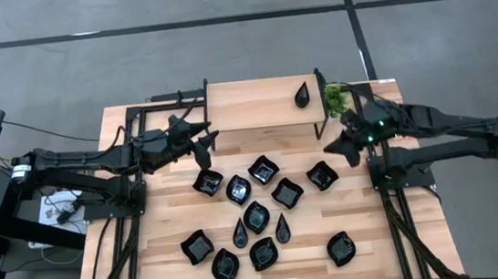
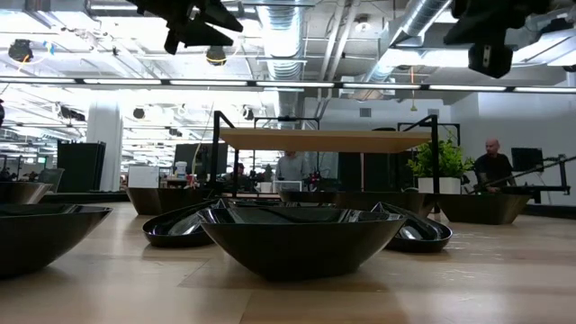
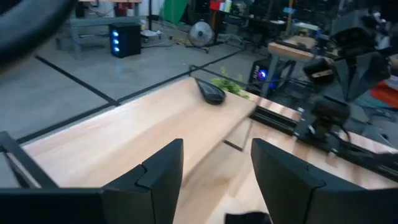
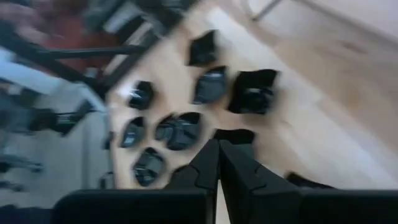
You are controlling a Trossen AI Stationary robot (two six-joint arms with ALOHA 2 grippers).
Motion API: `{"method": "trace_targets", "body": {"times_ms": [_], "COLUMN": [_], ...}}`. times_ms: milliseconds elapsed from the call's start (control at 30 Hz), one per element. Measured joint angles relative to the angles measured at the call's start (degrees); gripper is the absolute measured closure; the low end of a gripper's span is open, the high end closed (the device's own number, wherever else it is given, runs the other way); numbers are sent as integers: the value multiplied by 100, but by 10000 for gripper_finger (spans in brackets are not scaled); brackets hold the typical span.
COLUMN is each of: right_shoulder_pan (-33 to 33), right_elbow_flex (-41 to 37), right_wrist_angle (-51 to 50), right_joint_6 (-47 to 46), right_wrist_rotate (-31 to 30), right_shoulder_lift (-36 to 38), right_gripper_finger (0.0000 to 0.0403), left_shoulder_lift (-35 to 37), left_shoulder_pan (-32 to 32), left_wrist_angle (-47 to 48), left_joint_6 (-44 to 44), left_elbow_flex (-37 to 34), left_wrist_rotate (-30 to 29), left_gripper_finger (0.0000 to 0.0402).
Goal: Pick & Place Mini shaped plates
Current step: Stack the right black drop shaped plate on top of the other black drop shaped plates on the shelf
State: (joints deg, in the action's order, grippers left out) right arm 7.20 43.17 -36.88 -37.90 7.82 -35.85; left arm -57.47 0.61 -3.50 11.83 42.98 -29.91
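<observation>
The wooden bench [image 1: 169,257] carries a raised wooden shelf [image 1: 250,103] along its far edge. Twelve mini shaped plates [image 1: 256,217], glossy black, lie scattered on the bench surface in front of the shelf. One teardrop plate [image 1: 302,94] rests on the shelf, near the small green plant [image 1: 335,100]. The left pincer [image 1: 205,142] hangs above the shelf's front edge, fingers apart, empty. The right pincer [image 1: 334,148] hangs above the bench just beside the shelf's right end, fingers together, empty.

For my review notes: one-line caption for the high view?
One teardrop plate on the shelf, remaining plates on the table.
</observation>
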Motion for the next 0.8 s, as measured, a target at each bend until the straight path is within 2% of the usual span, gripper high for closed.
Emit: {"method": "trace_targets", "body": {"times_ms": [133, 267, 533, 700, 800], "right_shoulder_pan": [-743, -1405, -2591, -3030, -3130], "right_elbow_flex": [-550, -804, -688, -193, 228], "right_wrist_angle": [1225, 2049, 2904, 2981, 2921], "right_joint_6": [-170, -462, -1286, -1979, -2185], "right_wrist_rotate": [-90, -234, -183, -213, -335], "right_shoulder_lift": [34, -411, -2175, -3269, -3888], "right_gripper_finger": [395, 395, 395, 395, 399], "left_shoulder_lift": [0, 0, 0, 0, 0], "left_shoulder_pan": [290, 537, 700, 720, 862], "left_wrist_angle": [111, 271, 495, 1105, 1255], "left_joint_6": [2, 68, 274, 648, 553], "left_elbow_flex": [0, 0, 0, 0, 0], "left_wrist_rotate": [2, 2, 1, -3, -18], "left_gripper_finger": [211, 211, 211, 211, 211]}}
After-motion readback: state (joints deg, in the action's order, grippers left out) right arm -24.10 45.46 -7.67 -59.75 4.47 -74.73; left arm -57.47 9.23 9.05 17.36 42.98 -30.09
